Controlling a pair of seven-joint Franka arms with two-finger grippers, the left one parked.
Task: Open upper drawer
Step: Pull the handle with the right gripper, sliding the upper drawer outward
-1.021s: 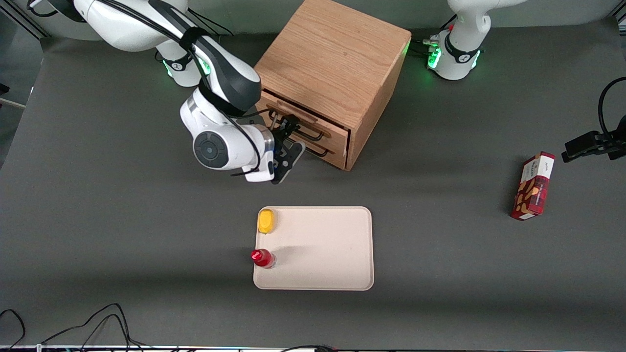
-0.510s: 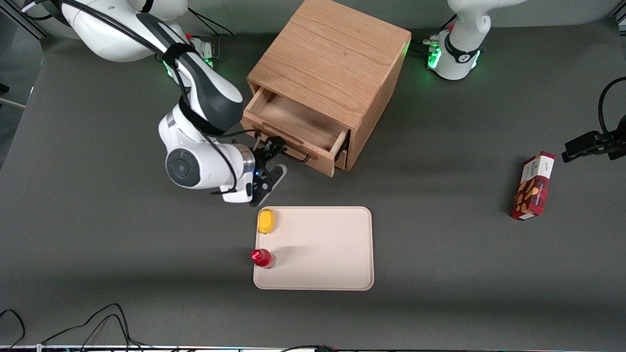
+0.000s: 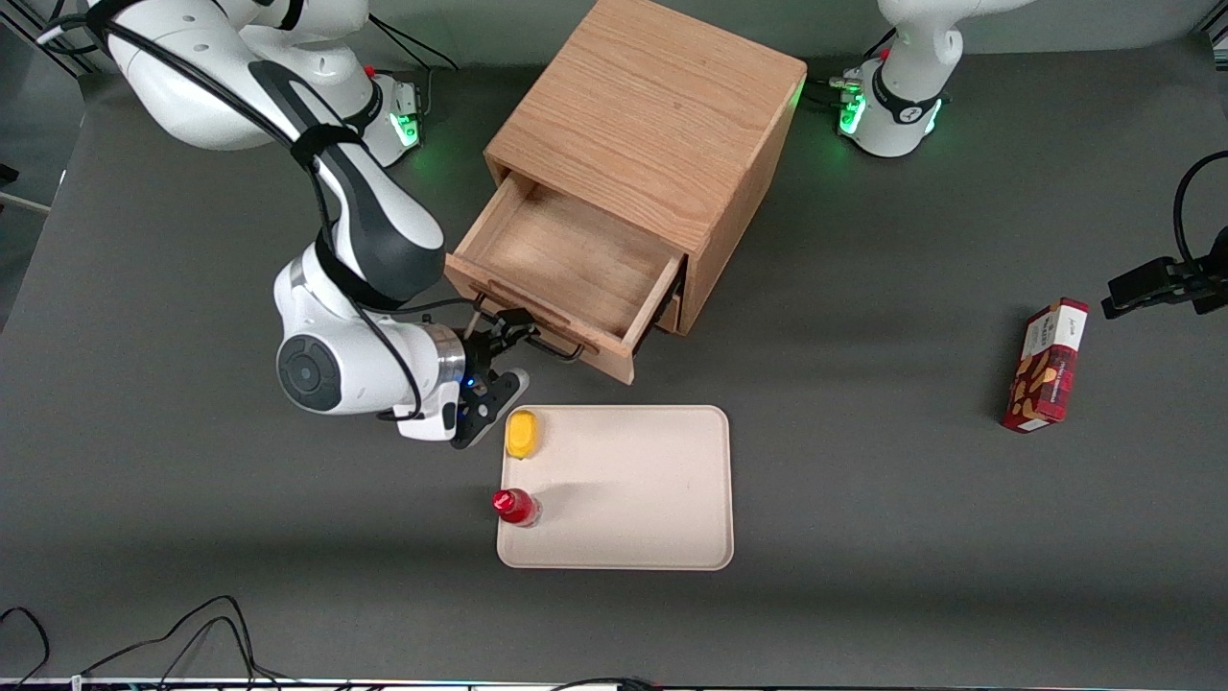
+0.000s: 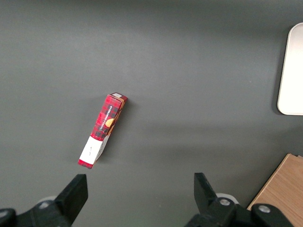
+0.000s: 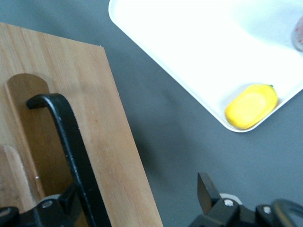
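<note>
The upper drawer point(image 3: 566, 261) of the oak cube cabinet point(image 3: 652, 115) stands pulled far out, its bare inside showing. Its thin black wire handle point(image 3: 539, 342) runs along the drawer front. My right gripper point(image 3: 507, 355) is at the handle's end toward the working arm, in front of the drawer, with its fingers spread wide. In the right wrist view the handle point(image 5: 71, 146) lies against one finger point(image 5: 70, 197), the other finger point(image 5: 206, 188) is well clear over the table, and the drawer front point(image 5: 120, 156) fills the gap of the gripper point(image 5: 137, 191). The lower drawer point(image 3: 674, 309) stays in.
A cream tray point(image 3: 652, 480) lies nearer the camera than the drawer, with a yellow object point(image 3: 523, 434) and a red bottle point(image 3: 515, 506) at its edge. The tray point(image 5: 199, 52) and the yellow object point(image 5: 251, 106) are close to the gripper. A red box point(image 3: 1046, 365) lies toward the parked arm's end.
The upper drawer has slid from shut to far out. My gripper moved with the handle away from the cabinet, toward the tray.
</note>
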